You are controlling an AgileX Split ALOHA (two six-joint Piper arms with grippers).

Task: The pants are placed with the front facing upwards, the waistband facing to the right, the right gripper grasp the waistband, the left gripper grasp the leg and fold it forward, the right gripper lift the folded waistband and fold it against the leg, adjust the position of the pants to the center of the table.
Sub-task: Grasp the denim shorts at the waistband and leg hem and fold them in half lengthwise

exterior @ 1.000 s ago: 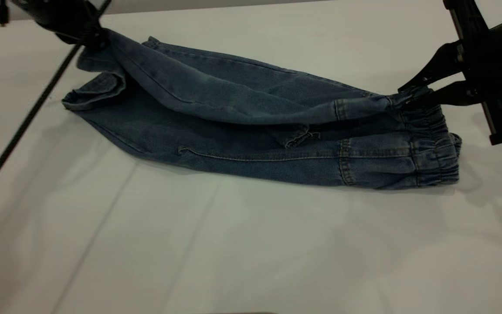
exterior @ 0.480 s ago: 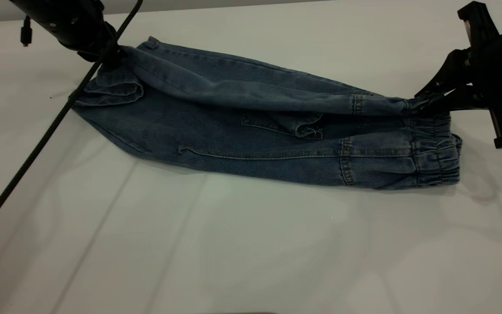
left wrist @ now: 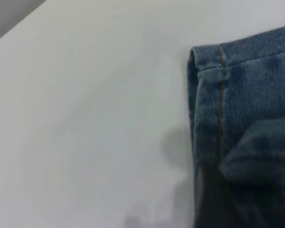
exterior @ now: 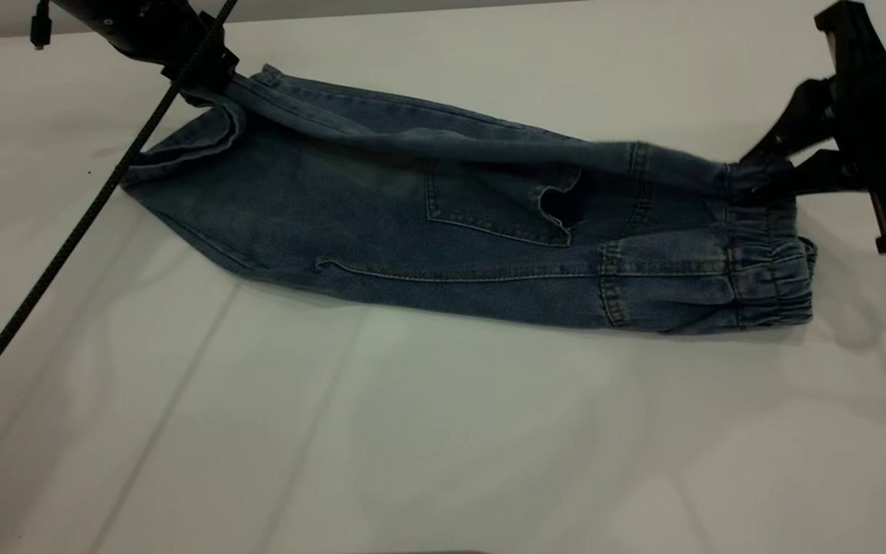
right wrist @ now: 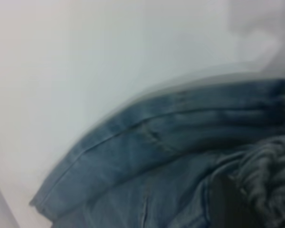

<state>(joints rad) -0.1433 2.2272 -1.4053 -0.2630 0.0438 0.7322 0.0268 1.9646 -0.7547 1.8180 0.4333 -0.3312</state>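
The pants [exterior: 443, 231] lie lengthwise across the white table [exterior: 443, 431], with the leg hems at the left and the ruched waistband [exterior: 770, 269] at the right. My left gripper [exterior: 204, 77] is at the far left, opening at the upper leg's hem and releasing it just off the table. The right gripper [exterior: 758, 181] is shut on the far corner of the waistband. A strip of denim runs between the two grippers along the far edge. A square pocket [exterior: 497, 204] lies uncovered. The left wrist view shows the stitched hem [left wrist: 228, 95], and the right wrist view shows gathered waistband [right wrist: 270, 175].
A black braided cable [exterior: 66, 238] hangs from the left arm and runs diagonally over the table's left side. White tabletop spreads in front of the pants toward the near edge. The table's far edge [exterior: 412, 11] runs just behind the pants.
Both grippers have drawn the lifted layer toward the far side and lower. The fold that covered the middle of the pants has slid back, baring the square pocket.
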